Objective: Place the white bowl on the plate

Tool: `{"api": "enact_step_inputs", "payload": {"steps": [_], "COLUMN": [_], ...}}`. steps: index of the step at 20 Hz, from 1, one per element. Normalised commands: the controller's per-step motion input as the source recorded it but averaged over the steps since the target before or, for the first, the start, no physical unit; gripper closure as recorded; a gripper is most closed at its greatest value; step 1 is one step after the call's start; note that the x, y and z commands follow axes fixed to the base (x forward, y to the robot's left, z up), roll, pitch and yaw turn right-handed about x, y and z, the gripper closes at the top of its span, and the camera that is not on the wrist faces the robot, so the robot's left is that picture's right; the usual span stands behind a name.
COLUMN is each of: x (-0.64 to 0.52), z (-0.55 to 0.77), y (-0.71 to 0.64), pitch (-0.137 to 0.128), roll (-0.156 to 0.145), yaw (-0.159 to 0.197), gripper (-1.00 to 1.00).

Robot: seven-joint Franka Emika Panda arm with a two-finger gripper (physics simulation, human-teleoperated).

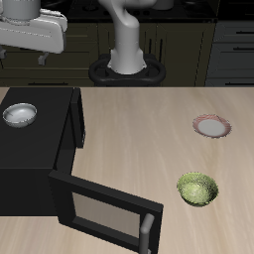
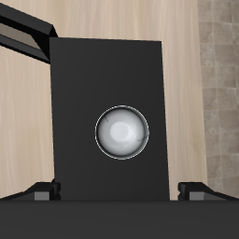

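Note:
The white bowl (image 1: 19, 115) is a small whitish-grey metallic bowl that stands upright on top of a black microwave (image 1: 45, 149). In the wrist view the white bowl (image 2: 122, 132) lies straight below the camera, on the microwave's dark top (image 2: 79, 93). My gripper (image 1: 26, 58) hangs well above the bowl, open and empty; its fingertips (image 2: 42, 189) show spread wide apart. The plate (image 1: 211, 126), pale with a reddish-pink rim, lies on the table far across from the microwave, with nothing on it.
The microwave's door (image 1: 104, 208) stands open, swung out toward the table's front edge. A yellow-green textured bowl (image 1: 197, 189) sits on the table nearer the front edge than the plate. The robot's base (image 1: 127, 67) stands at the back.

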Motion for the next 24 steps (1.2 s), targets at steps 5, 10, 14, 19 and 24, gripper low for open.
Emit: {"api": "enact_step_inputs", "payload": {"steps": [5,10,14,19,24], "x": [0.19,0.12,0.11,0.07,0.04], "z": [0.01,-0.03,-0.13,-0.21,-0.3], "y": [0.0,0.03,0.05,0.08,0.04], "pitch": [-0.005,0.0,0.016,0.014,0.008], "roll": [0.012,0.007,0.025,-0.003,0.001], "yaw": [-0.016,-0.01,-0.019,-0.005,-0.014], "gripper": [-1.0,-1.0,-1.0,-1.0,-1.0]}}
